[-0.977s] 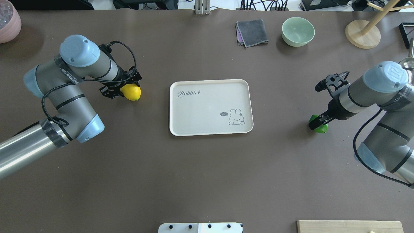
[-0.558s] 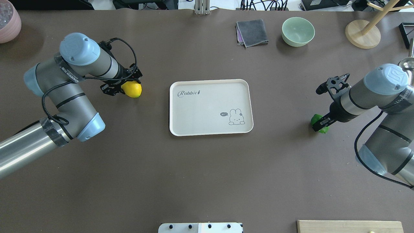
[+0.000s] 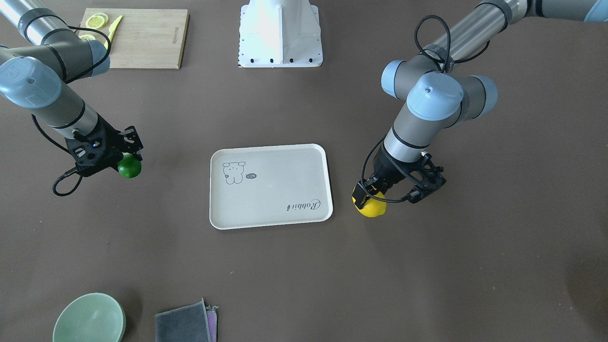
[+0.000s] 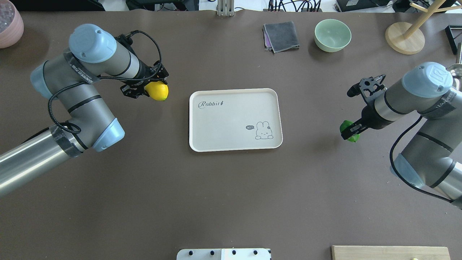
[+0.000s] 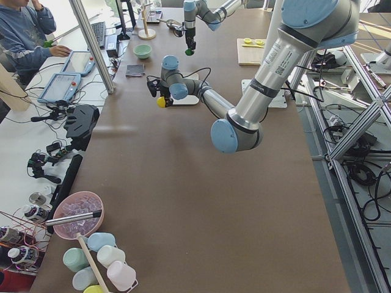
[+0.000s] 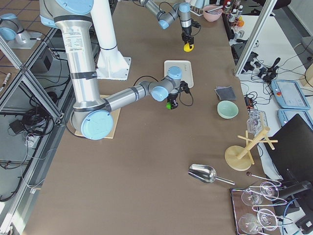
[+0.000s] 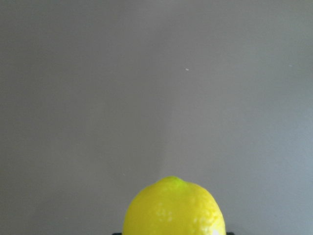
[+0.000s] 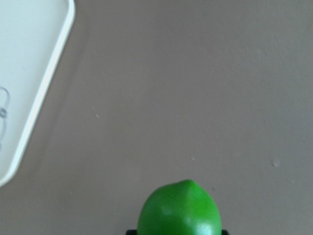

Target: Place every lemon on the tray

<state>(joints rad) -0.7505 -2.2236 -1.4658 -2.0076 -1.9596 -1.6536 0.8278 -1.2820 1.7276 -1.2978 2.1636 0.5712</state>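
Observation:
My left gripper (image 4: 149, 90) is shut on the yellow lemon (image 4: 157, 91) and holds it above the table, left of the cream tray (image 4: 234, 142). The lemon also shows in the front view (image 3: 372, 207) and the left wrist view (image 7: 173, 208). My right gripper (image 4: 349, 130) is shut on the green lemon (image 4: 348, 130) and holds it lifted, right of the tray. The green lemon shows in the front view (image 3: 129, 167) and the right wrist view (image 8: 179, 210), with the tray's edge (image 8: 44, 93) at upper left. The tray holds nothing.
A grey cloth (image 4: 281, 36) and a pale green bowl (image 4: 332, 34) lie at the far side. A wooden stand (image 4: 404, 37) is at far right, a pink bowl (image 4: 9, 23) at far left. A wooden cutting board (image 3: 137, 38) with lemon slices sits near the robot's base.
Both grippers have risen with their lemons and moved toward the tray: the left one right and away from the robot, the right one left.

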